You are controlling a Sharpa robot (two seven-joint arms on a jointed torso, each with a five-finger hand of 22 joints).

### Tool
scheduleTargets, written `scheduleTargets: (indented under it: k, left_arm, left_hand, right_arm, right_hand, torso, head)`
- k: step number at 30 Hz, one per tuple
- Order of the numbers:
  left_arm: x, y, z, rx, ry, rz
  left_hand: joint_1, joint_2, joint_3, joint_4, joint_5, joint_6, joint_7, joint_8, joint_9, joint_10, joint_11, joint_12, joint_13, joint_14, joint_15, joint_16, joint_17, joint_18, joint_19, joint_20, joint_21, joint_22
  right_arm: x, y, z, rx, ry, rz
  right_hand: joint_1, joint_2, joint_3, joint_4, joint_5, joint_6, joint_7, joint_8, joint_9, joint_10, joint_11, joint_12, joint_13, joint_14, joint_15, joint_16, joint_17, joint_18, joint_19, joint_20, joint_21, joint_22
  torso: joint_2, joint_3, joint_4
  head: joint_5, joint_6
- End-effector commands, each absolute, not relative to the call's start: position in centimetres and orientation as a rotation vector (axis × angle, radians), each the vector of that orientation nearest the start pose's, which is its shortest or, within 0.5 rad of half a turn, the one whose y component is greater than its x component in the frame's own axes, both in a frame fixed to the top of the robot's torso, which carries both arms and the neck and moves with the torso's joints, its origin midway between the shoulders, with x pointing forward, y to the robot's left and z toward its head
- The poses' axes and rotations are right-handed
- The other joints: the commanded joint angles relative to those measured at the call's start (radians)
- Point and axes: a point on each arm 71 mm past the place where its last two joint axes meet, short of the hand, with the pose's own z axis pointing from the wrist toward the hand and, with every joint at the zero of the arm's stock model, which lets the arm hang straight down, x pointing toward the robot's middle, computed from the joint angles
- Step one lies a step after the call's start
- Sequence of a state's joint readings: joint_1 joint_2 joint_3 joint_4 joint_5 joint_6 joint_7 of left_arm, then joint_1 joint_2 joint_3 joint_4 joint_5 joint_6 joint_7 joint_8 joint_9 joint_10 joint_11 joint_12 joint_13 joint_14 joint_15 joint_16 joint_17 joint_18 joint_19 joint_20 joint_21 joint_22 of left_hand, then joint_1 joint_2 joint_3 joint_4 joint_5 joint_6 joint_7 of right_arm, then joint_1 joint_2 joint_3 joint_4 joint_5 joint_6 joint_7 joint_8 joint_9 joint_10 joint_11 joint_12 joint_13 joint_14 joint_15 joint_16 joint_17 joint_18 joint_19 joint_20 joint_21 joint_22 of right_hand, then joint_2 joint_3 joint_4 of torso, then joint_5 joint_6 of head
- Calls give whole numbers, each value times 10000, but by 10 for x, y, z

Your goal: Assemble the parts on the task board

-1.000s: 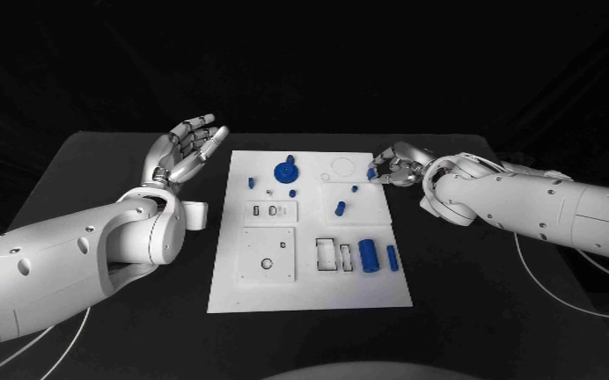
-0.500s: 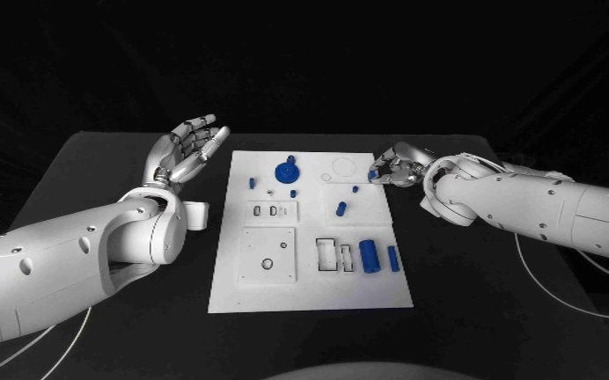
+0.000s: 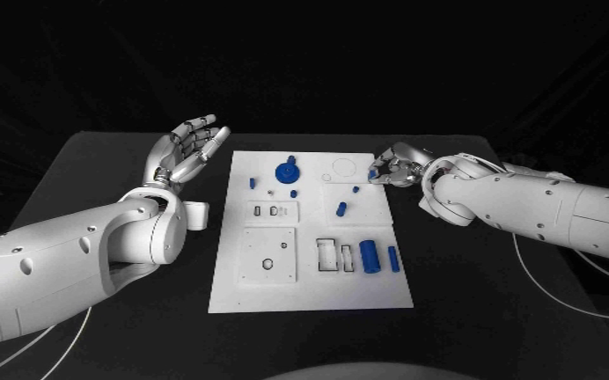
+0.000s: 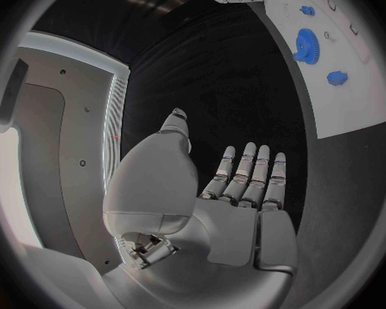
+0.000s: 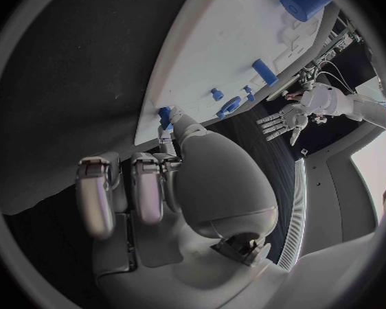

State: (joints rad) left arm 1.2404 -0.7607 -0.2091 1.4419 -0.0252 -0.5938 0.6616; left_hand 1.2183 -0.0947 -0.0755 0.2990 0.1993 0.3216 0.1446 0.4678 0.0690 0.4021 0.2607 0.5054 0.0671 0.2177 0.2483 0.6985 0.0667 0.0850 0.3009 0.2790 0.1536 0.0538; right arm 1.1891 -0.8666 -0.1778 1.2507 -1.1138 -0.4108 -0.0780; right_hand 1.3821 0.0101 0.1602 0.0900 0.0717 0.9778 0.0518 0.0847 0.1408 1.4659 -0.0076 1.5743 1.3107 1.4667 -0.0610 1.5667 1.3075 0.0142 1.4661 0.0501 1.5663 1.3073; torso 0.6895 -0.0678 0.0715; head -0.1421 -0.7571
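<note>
Right hand (image 3: 396,171): at the task board's (image 3: 381,292) far right edge, fingers curled in, pinching a small blue part (image 3: 372,171) at its fingertips.
Left hand (image 3: 186,149): raised off the board's far left corner over the tabletop (image 3: 102,169), fingers spread wide, holding nothing.
Held part: too small to tell its long axis or heading.
Progress: seemingly early; a blue gear (image 3: 287,171) sits far centre, several small blue pieces lie around the middle, and a blue cylinder (image 3: 368,256) with a slimmer blue bar (image 3: 392,259) lies near right, long axes running near to far.
Left to do: the rectangular slots (image 3: 326,254) beside the cylinder look unfilled.
</note>
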Motion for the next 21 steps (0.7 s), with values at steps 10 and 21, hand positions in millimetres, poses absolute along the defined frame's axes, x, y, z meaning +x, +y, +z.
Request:
scheduleTargets:
  k: [10, 21]
  left_arm:
    - [491, 208, -202, -8978, 12218, -13496]
    - [491, 209, -202, -8985, 12210, -13472]
  left_hand:
    - [1, 86, 66, -11, -50, -27, 1510, 25, -15, -4, 4, 43, -16, -64, 32, 38, -11, 166, -63, 28, -27, -12]
    - [1, 86, 66, -11, -50, -27, 1510, 25, -15, -4, 4, 43, -16, -64, 32, 38, -11, 166, -63, 28, -27, -12]
  right_arm:
    - [506, -311, -250, 2755, 17712, 4432]
    - [505, -309, -245, 2871, 16938, 4685]
  right_hand:
    - [122, 147, -22, 21, 26, 762, 109, 161, 12, 1049, 114, -35, 2601, 1041, 36, 41, 2633, -142, 1047, 11, 45, 2635]
    - [341, 276, 31, -74, 115, 1097, 126, 212, 13, 1049, 150, -35, 2601, 1041, 95, 41, 2633, -142, 1047, 68, 45, 2635]
  torso:
    - [1, 5, -4]
    - [-8, 6, -1]
  head:
    - [39, 21]
    - [86, 76]
